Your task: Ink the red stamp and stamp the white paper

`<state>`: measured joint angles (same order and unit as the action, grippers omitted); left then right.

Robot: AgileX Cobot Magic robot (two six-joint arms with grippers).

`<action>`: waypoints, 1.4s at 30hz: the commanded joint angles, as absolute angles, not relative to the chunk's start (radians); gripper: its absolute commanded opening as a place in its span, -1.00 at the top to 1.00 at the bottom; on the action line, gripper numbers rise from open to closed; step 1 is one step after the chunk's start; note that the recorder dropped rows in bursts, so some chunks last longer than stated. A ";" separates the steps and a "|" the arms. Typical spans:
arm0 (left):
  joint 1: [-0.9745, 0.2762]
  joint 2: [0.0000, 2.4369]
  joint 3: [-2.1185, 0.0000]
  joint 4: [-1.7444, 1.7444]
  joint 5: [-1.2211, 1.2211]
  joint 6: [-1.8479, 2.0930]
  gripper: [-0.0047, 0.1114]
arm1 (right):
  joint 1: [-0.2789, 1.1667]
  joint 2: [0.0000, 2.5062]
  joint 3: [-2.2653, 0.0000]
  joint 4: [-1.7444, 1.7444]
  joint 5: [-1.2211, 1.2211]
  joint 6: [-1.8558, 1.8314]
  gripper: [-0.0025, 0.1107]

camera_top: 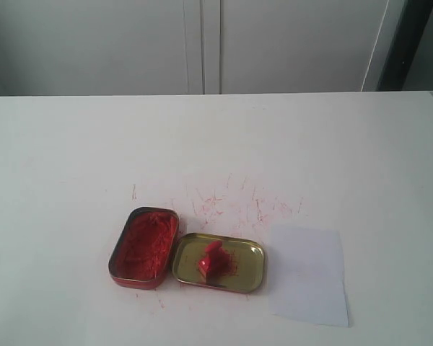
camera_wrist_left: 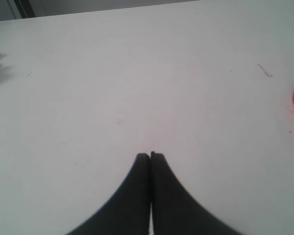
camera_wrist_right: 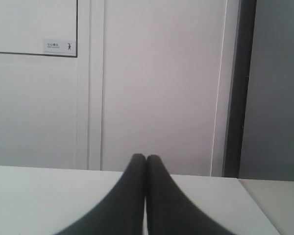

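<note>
Front of table, nearest me: the white paper [camera_top: 309, 274], thin, matte, rectangular, lying flat and slightly askew on the white table [camera_top: 72, 158]. No imprint that I can make out. It sits just beside the lid, probably so the stamp has a short trip from ink to sheet.

Next to it: gold lid [camera_top: 262, 259], shallow, glossy metal with rounded corners, smeared red inside. The red stamp [camera_top: 211, 260] rests in it, bright plastic with a blocky base, seemingly tipped on its side rather than upright. The lid looks to serve as a parking tray, keeping the wet face off the tabletop.

Touching the lid's other side: red tin [camera_top: 135, 280], rectangular with rounded corners, open, packed with rough, clumpy ink paste [camera_top: 146, 241].

Just behind these: fine red smears [camera_top: 224, 202] scattered over the tabletop. Beyond that, bare table.

Neither arm shows in the wide view. Left gripper [camera_wrist_left: 150, 155]: dark, smooth, tapered fingers pressed together, holding nothing, hovering over bare table, with the tin's edge at the border of its camera view. Right gripper [camera_wrist_right: 146, 157]: likewise closed and empty, pointed level toward the wall.

Farthest: pale cabinet doors [camera_top: 289, 43], flat panels.

Judgement: inking not yet begun; the stamp needs picking up first.
</note>
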<state>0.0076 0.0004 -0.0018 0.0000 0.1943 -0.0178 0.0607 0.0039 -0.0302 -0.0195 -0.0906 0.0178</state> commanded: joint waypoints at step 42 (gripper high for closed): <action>0.007 0.000 0.000 -0.006 0.193 -0.022 0.92 | 0.180 1.249 -0.843 0.104 0.681 -0.022 0.96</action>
